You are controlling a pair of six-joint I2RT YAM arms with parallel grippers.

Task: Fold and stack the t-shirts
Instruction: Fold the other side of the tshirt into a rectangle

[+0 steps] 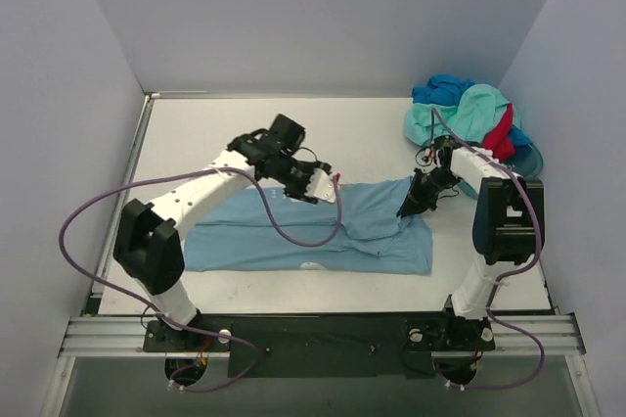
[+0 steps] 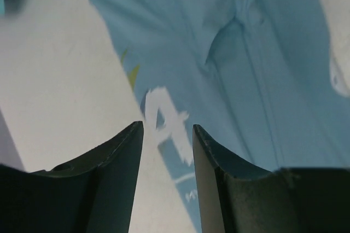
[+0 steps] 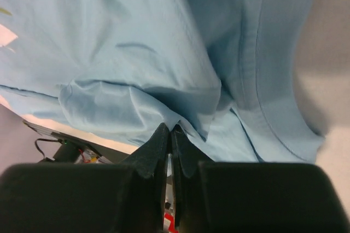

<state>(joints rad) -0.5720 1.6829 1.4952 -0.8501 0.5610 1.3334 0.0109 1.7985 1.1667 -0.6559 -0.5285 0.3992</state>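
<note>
Two states: my right gripper [image 3: 170,130] is pinching a raised fold of the light-blue t-shirt [image 1: 391,246] between closed fingers; my left gripper [image 2: 167,129] is hovering half open, holding nothing, the white print [image 2: 161,110] just beneath it. The shirt is lying long across the table [image 1: 372,138], running leftward from my right gripper. I am not seeing how many layers the pinch has caught

Soft, matt cloth t-shirt [image 1: 391,246]

Left tool [image 2: 167,128] jaws parted, pointing down, right tool [image 3: 169,132] jaws pressed together, tilted low
</note>
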